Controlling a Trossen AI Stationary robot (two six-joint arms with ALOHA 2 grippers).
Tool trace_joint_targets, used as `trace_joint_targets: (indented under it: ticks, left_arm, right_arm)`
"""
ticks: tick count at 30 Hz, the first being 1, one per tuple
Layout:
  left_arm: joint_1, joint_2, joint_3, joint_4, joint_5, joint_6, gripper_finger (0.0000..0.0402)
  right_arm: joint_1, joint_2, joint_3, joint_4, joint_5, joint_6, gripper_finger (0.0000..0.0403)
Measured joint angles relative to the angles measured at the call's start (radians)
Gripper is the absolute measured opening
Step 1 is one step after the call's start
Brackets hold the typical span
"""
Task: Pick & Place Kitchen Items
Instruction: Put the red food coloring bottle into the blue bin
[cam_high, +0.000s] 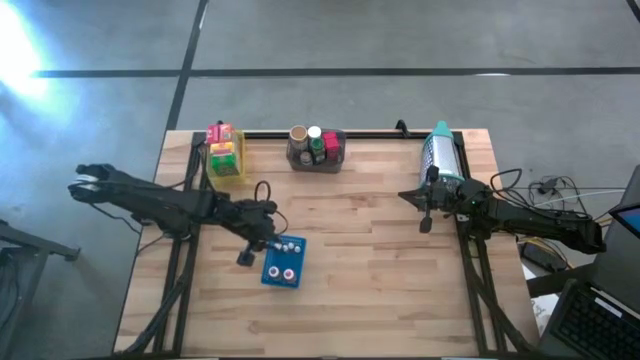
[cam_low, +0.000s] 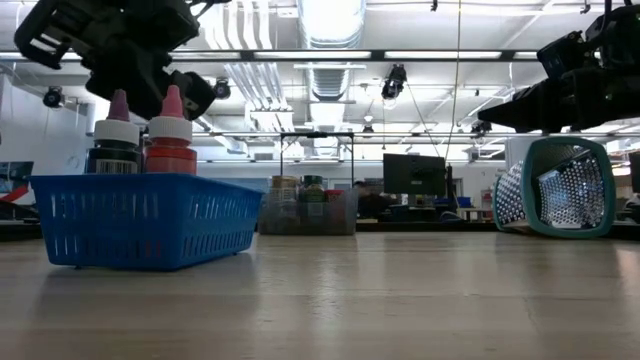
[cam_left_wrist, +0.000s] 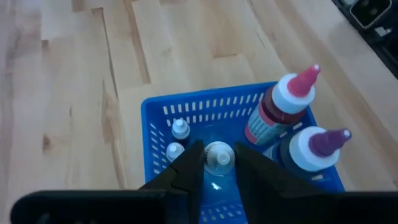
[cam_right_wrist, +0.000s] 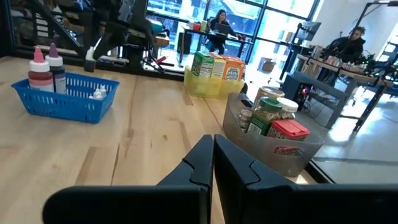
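One small white bottle (cam_left_wrist: 218, 157) sits pinched in left end effector (cam_left_wrist: 218, 167) over blue basket (cam_left_wrist: 155, 124); lower straight, releasing beside twelve-o'clock bottles (cam_left_wrist: 180, 129).

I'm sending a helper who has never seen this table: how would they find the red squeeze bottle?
On the wooden table, find the blue basket under the left gripper. Two tall squeeze bottles stand in it side by side. Take the red bottle with the pink tip; the dark bottle has a purple tip.
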Motion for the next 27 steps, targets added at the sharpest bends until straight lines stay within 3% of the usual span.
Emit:
trace_joint_targets:
  ticks: [12,27]
  left_arm:
    - [-0.001,0.037,-0.032,0.039,0.007,0.122,0.0087]
    - [-0.001,0.205,0.017,0.046,0.063,0.239,0.0087]
  right_arm:
    - [0.0,0.0,0.0,0.0,0.0,0.0,0.0008]
    - [0.0,0.0,0.0,0.0,0.0,0.02,0.0008]
